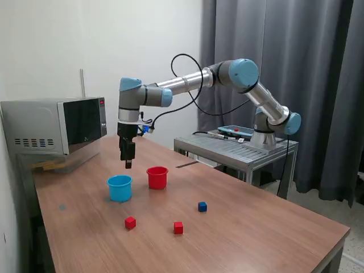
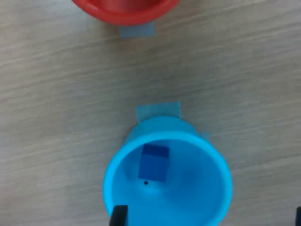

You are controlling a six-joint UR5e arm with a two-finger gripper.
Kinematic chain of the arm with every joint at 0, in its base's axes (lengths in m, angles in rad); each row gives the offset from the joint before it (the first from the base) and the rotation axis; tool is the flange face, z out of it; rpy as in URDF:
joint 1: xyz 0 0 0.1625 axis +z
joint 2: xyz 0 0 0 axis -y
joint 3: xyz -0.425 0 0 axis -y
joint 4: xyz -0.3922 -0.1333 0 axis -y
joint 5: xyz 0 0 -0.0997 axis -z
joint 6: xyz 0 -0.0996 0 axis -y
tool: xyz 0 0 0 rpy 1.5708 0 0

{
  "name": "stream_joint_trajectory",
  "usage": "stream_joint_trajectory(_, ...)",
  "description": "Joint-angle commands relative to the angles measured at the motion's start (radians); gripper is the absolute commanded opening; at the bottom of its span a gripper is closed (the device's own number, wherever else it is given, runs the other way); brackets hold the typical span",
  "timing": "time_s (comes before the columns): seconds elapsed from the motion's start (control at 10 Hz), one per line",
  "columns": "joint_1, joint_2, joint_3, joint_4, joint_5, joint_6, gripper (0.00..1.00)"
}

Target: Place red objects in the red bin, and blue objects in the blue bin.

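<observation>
My gripper (image 1: 128, 164) hangs open above the blue bin (image 1: 119, 188), a light blue cup on the wooden table. In the wrist view its fingertips (image 2: 117, 216) stand wide apart over the blue bin (image 2: 216, 188), and one dark blue cube (image 2: 153, 162) lies inside the cup. The red bin (image 1: 157, 177) stands just to the exterior view's right of the blue one, and its rim (image 2: 124, 12) shows in the wrist view. On the table nearer the front lie two red cubes (image 1: 130, 222) (image 1: 178, 227) and another blue cube (image 1: 202, 206).
A microwave (image 1: 57, 128) stands at the back on the exterior view's left. A metal stand (image 1: 239, 147) carrying the arm's base sits behind the table on the exterior view's right. Small tape patches (image 2: 157, 111) mark the table beside the cups.
</observation>
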Motion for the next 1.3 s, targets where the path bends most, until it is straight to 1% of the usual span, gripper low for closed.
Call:
stream_joint_trajectory(0.0, 0.002, -0.046, 0.037, 0.0, 0.001, 0.019, 1.0)
stream_joint_trajectory(0.3, 0.05, -0.107, 0.089, 0.039, 0.001, 0.033, 1.0)
stream_joint_trajectory(0.7, 0.071, -0.181, 0.159, 0.039, 0.002, 0.067, 1.0)
stream_joint_trajectory(0.8, 0.097, -0.196, 0.168, 0.039, 0.002, 0.073, 1.0)
stream_joint_trajectory(0.9, 0.111, -0.209, 0.177, 0.04, 0.004, 0.091, 1.0)
stream_joint_trajectory(1.0, 0.126, -0.227, 0.195, 0.04, 0.004, 0.144, 1.0)
stream_joint_trajectory(1.2, 0.145, -0.244, 0.208, 0.04, 0.004, 0.177, 1.0)
